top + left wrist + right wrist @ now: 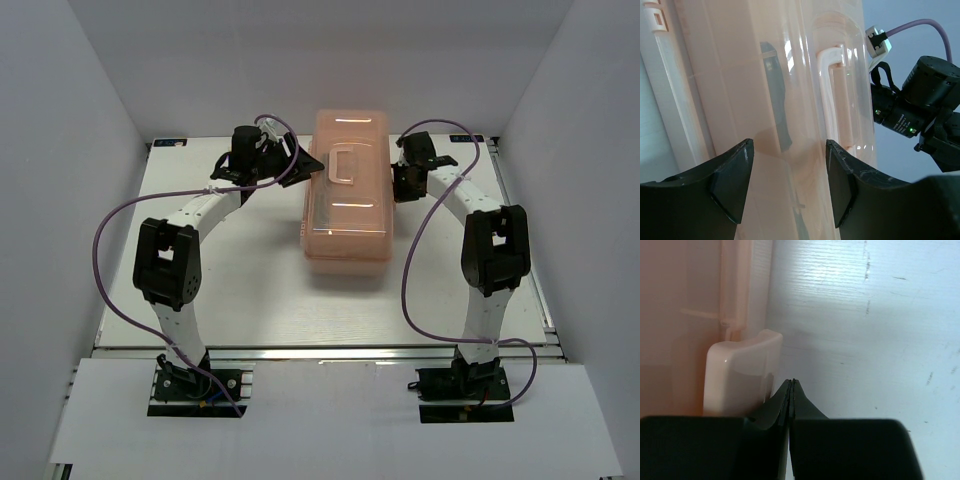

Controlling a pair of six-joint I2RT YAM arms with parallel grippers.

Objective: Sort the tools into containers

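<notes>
Toolbox [347, 215], salmon-pink and translucent, lid shut, lies lengthwise at the middle of the white table [250, 290], nearer the far edge than the near one; its handle [345, 163] lies flat on the lid. Bare table runs along both long sides and across the whole near half; white walls [90, 120] close the left, right and far edges, so the room behind the box is narrow. Two purple cables [110, 220] loop out beside the arms over the open table.

Left gripper [312, 165] meets the box's left side near its far end; in the left wrist view its jaws [789, 165] stand well apart, the pink wall and lid filling the gap between them and the handle [827, 95] just beyond; whether either finger [735, 175] touches the plastic cannot be told. A dark slim shape [777, 100] shows through the wall; what it is cannot be told. The right arm's black camera [910, 120] sits past the far side of the box.

Right gripper [402, 183] sits against the toolbox's right side, opposite the left one; its jaws [791, 384] are pressed together with nothing between them, the tips just beside the lower corner of the pale latch [740, 375], with bare table [865, 315] to their right.
</notes>
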